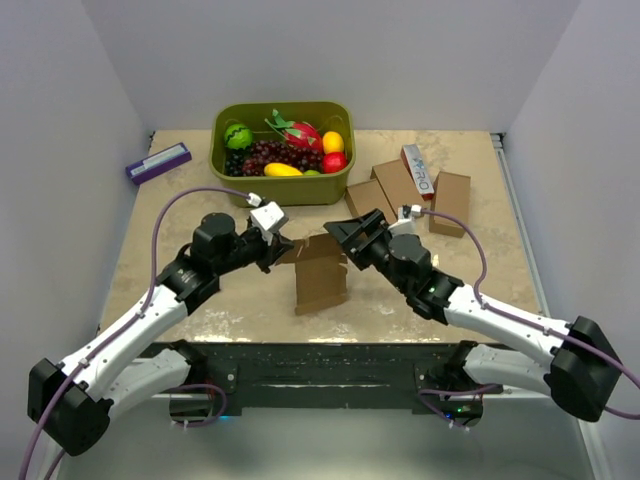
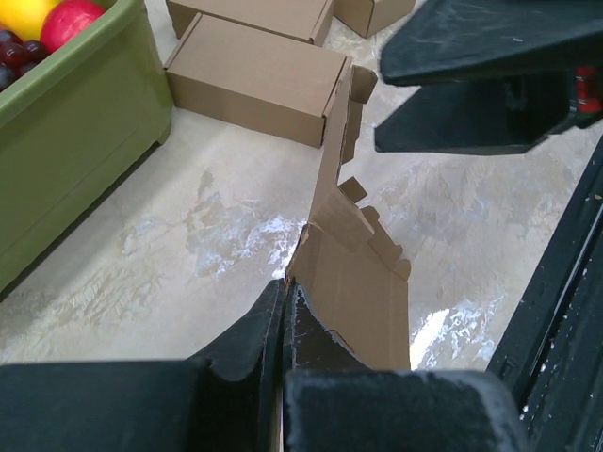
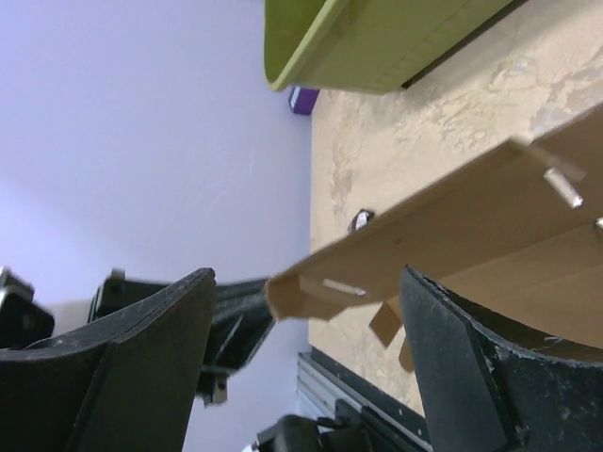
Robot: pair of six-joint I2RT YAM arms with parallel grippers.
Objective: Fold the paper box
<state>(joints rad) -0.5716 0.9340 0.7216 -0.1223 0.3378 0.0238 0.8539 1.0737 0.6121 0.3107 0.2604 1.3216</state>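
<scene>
The paper box (image 1: 321, 276) is a partly folded sheet of plain brown cardboard with notched flaps, held up off the table at the middle. My left gripper (image 1: 281, 247) is shut on its left edge; in the left wrist view the fingers (image 2: 252, 344) pinch the sheet (image 2: 363, 301) edge-on. My right gripper (image 1: 345, 237) is open at the sheet's upper right corner. In the right wrist view the sheet's edge (image 3: 424, 226) passes between the wide-apart fingers (image 3: 160, 348) without touching them.
A green tub (image 1: 281, 152) of toy fruit stands at the back. Folded brown boxes (image 1: 397, 190) and a white-and-red carton (image 1: 420, 172) lie at the back right. A purple-and-white box (image 1: 158, 162) lies at the back left. A black rail (image 1: 320, 360) runs along the near edge.
</scene>
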